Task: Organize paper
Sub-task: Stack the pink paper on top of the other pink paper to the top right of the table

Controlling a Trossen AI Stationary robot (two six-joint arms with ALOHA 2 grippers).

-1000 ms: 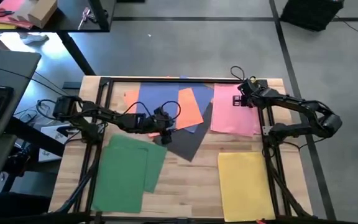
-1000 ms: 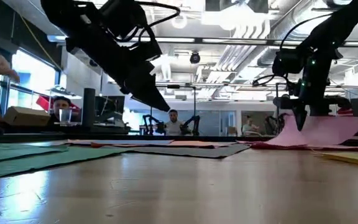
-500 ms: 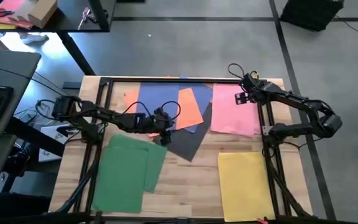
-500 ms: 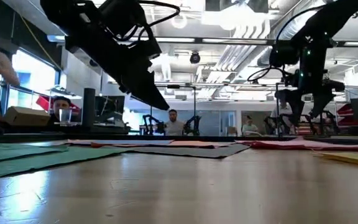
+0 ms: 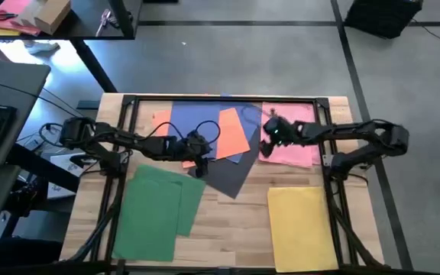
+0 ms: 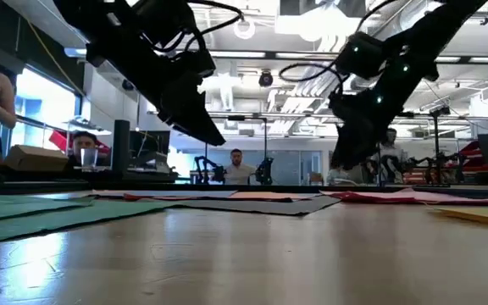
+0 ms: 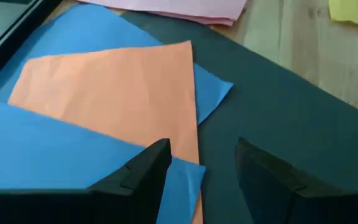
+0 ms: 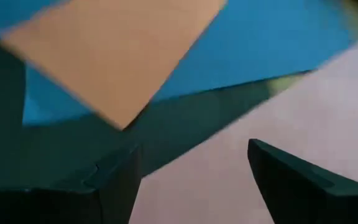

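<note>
The paper lies in flat groups on the table: green sheets (image 5: 159,210) at the near left, yellow (image 5: 300,225) at the near right, and pink (image 5: 296,141) at the far right. Between them overlap blue (image 5: 193,122), orange (image 5: 233,134) and dark grey (image 5: 231,174) sheets. My left gripper (image 7: 204,168) hovers open above the spot where orange, blue and dark grey meet (image 5: 197,153). My right gripper (image 8: 194,171) hovers open over the pink stack's left edge (image 5: 270,131), beside the dark grey sheet (image 8: 73,149).
A black frame rail (image 5: 220,98) runs along the table's far edge, and side rails (image 5: 331,164) run toward the near edge. A second orange sheet (image 5: 159,118) peeks out left of the blue one. Bare wood (image 5: 239,221) lies between the green and yellow stacks.
My right gripper has swung from the pink stack's far right corner toward the table's left edge and down, ending over the stack's left edge. The pink sheet's end, raised a second ago, now lies flat on the stack.
</note>
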